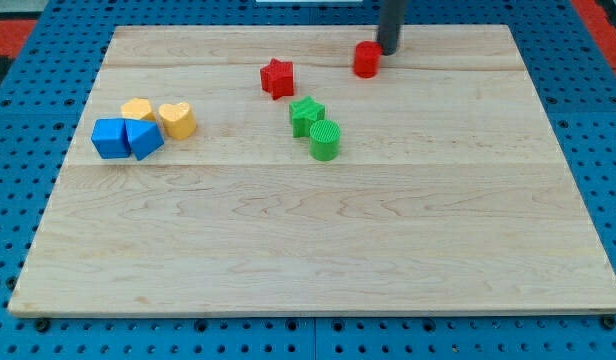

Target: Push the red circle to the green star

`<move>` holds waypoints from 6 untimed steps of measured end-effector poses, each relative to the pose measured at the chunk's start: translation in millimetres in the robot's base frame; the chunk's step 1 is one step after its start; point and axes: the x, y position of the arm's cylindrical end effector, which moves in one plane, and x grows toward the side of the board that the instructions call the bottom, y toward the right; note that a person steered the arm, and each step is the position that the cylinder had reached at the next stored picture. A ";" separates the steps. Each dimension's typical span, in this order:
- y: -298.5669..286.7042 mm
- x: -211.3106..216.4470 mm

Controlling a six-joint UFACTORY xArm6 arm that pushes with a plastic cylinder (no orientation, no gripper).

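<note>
Up near the view's top edge, a little right of centre, the red circle [366,60] stood on the wooden board [318,250] as a short upright cylinder; being round, it showed no long axis and no heading that could be told. My tip [387,51] sat just beside it on the view's right and slightly above, touching or all but touching its flank; the rod is plain, with nothing to open, close or grip. Down and to the view's left lay the green star [306,115], well apart from the red circle, with a green cylinder [325,140] touching it on its lower right. A red star [277,78] lay further to the view's left, nearer the view's top. Far to the view's left clustered a yellow hexagon [137,109], a yellow heart [177,119], a blue cube [110,138] and a blue triangle [145,137].
</note>
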 end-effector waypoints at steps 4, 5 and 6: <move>-13.8 10.0; -0.1 49.5; -6.3 78.1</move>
